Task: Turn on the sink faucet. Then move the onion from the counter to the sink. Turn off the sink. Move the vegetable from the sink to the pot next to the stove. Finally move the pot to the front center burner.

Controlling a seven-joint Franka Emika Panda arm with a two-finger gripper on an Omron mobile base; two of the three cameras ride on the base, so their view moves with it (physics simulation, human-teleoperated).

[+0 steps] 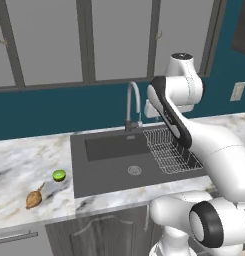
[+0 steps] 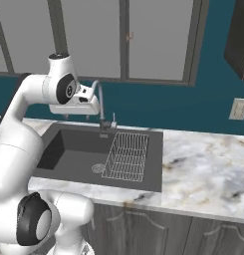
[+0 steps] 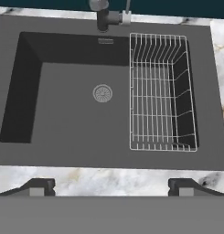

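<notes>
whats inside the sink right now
The sink holds a round drain in its floor and a wire rack on one side. No onion or water is visible in it. The floor under the rack shows through the wires.

Dark grey rectangular sink basin (image 2: 73,154), set into a white-grey marble surface with brownish veins (image 2: 203,169). A round metal drain (image 2: 98,168) is seen on its floor; a white wire rack (image 2: 126,155) is seated in its right part. A slim silver gooseneck faucet (image 2: 100,102) is mounted at the rear rim. The white end effector (image 2: 76,105) is held just left of the spout, above the basin.
</notes>
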